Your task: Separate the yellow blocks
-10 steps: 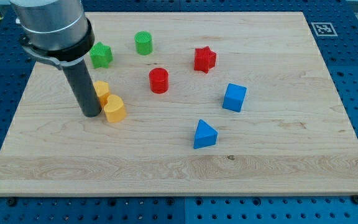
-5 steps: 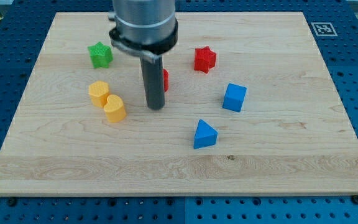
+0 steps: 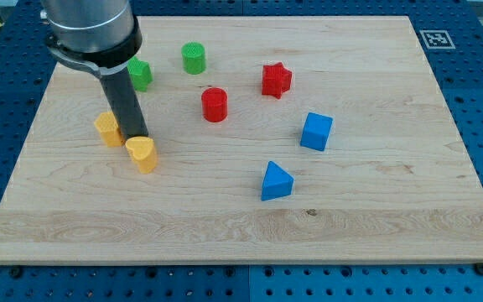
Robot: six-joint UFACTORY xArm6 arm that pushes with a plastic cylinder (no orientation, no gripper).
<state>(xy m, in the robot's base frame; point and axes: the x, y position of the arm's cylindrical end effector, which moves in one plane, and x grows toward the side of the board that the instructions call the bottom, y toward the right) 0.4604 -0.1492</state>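
Observation:
Two yellow blocks lie at the view's left on the wooden board (image 3: pixel 376 218). One yellow block (image 3: pixel 107 129) is a hexagonal prism; the other yellow block (image 3: pixel 142 154) is heart-shaped and sits lower right of it. My tip (image 3: pixel 132 137) stands between them, touching or nearly touching both. A small gap shows between the two yellow blocks. The rod and arm hide part of the green star block (image 3: pixel 141 75) behind them.
A green cylinder (image 3: pixel 194 58) sits near the view's top. A red cylinder (image 3: pixel 215 105) and a red star (image 3: pixel 276 80) sit in the middle. A blue cube (image 3: pixel 316 131) and a blue triangle block (image 3: pixel 276 181) lie to the right.
My tip swung right past the red cylinder, then came back left between the yellow blocks. Both yellow blocks have shifted left and down, and the pair has opened slightly.

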